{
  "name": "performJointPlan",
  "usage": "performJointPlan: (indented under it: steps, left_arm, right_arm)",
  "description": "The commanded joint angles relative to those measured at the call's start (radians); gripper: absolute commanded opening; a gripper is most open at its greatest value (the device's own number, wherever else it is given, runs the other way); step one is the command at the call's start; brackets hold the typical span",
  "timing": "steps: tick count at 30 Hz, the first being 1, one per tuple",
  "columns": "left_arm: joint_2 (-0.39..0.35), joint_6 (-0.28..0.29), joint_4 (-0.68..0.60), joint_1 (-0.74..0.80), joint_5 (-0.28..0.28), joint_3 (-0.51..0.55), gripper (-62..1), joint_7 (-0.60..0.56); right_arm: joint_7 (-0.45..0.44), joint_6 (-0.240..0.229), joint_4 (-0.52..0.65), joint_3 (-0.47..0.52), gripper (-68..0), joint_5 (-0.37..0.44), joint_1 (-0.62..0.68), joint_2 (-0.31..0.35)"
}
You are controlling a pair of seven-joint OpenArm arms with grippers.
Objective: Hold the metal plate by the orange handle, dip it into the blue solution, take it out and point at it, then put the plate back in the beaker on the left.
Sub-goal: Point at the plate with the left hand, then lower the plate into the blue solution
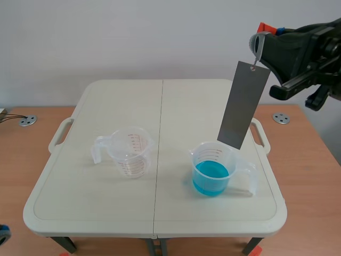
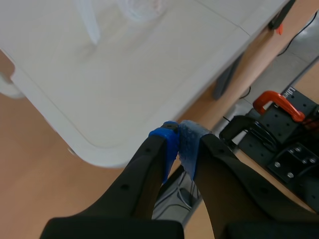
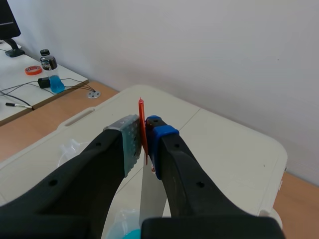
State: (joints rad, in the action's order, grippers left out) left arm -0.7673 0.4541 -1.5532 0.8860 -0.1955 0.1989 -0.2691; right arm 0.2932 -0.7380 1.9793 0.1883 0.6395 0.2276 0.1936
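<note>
1. The right gripper (image 3: 144,139) is clamped on a thin orange handle (image 3: 141,124). The handle stands upright between its grey dotted pad and its blue pad, and the fingers are only a sliver apart.
2. A flat grey rectangular metal plate (image 1: 244,101) hangs from that handle. It is raised over the right side of the table and tilted, with its top toward the right arm and its lower end slanting down to the left.
3. The plate's lower edge sits at the far rim of a clear plastic measuring beaker holding blue solution (image 1: 213,170). The edge is above the liquid. I cannot tell whether it touches the rim.
4. The blue solution (image 1: 211,175) fills the bottom part of this beaker, and the beaker's handle points right.
5. A second clear plastic measuring beaker, empty with red markings (image 1: 130,152), stands well apart on the left half of the table. Its handle points left.
6. Both beakers rest on a cream folding plastic table (image 1: 181,106) with a seam down its middle.
7. The left gripper (image 2: 177,137) is closed, pads pressed together with nothing between them. It is low beside the table's near left corner, over the brown wooden surface.
8. Past the left gripper, an orange clamp (image 2: 276,102) sits on a black perforated base.
</note>
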Motion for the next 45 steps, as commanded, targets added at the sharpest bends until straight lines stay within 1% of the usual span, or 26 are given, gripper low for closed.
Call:
performJointPlan:
  steps: [1, 3, 7, 9, 12, 18, 33, 40, 45]
  left_arm:
    - [0.006, 0.001, -0.004, 0.029, -0.023, 0.005, -58.6, -0.023]
    - [0.015, -0.004, -0.004, 0.07, -0.026, 0.01, -58.6, -0.027]
    - [0.056, -0.023, -0.004, 0.125, -0.024, 0.016, -58.6, -0.026]
    - [0.073, -0.023, -0.004, 0.134, -0.018, 0.016, -58.6, -0.021]
    - [0.089, -0.023, -0.002, 0.133, -0.018, 0.016, -58.6, 0.0]
    - [0.09, -0.022, -0.002, 0.13, -0.018, 0.016, -58.6, -0.001]
    - [0.091, -0.022, -0.002, 0.127, -0.023, 0.016, -58.6, -0.004]
    - [0.091, -0.021, -0.002, 0.127, -0.022, 0.016, -58.6, -0.004]
    - [0.091, -0.021, -0.002, 0.127, -0.022, 0.016, -58.6, -0.003]
  right_arm:
    - [-0.026, -0.008, 0.003, -0.013, -66.2, -0.007, -0.018, 0.0]
    - [-0.031, -0.008, -0.008, -0.03, -66.2, -0.031, -0.027, 0.0]
    - [-0.034, -0.008, -0.041, -0.057, -66.2, -0.035, -0.042, 0.0]
    - [-0.042, -0.008, -0.058, -0.065, -66.2, -0.039, -0.045, 0.0]
    - [-0.072, -0.008, -0.08, -0.08, -66.2, -0.076, -0.045, 0.0]
    - [-0.123, -0.008, -0.136, -0.114, -66.2, -0.142, -0.046, 0.0]
    - [-0.238, -0.008, -0.267, -0.161, -66.2, -0.263, -0.048, -0.003]
    - [-0.288, -0.008, -0.32, -0.17, -66.2, -0.316, -0.048, -0.003]
    - [-0.327, -0.008, -0.37, -0.177, -66.2, -0.369, -0.068, -0.003]
